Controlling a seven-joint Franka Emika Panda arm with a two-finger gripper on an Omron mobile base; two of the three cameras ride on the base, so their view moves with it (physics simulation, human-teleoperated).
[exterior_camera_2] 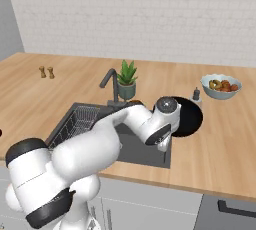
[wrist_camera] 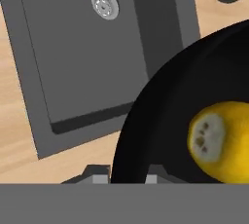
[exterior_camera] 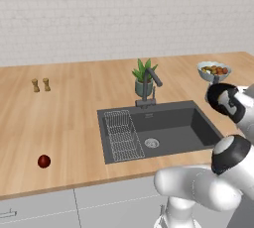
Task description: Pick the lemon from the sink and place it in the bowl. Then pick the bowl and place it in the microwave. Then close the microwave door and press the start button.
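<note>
Looking along the hand, we see the lemon lying inside the black bowl, its pale cut end turned toward us, bright yellow and rounded against the smooth dark wall. Our pincer sits at the bowl's rim, jaws narrow, one grey tip on either side of the edge; they pinch it and hold the bowl. From the right base view the bowl is held above the wooden desk just beside the sink, partly hidden by our wrist. The sink is a dark grey rectangular basin with a round silver drain and a wire rack at one end. A pale bowl of orange fruits stands further back, and a dark red ball lies apart on the wood.
</note>
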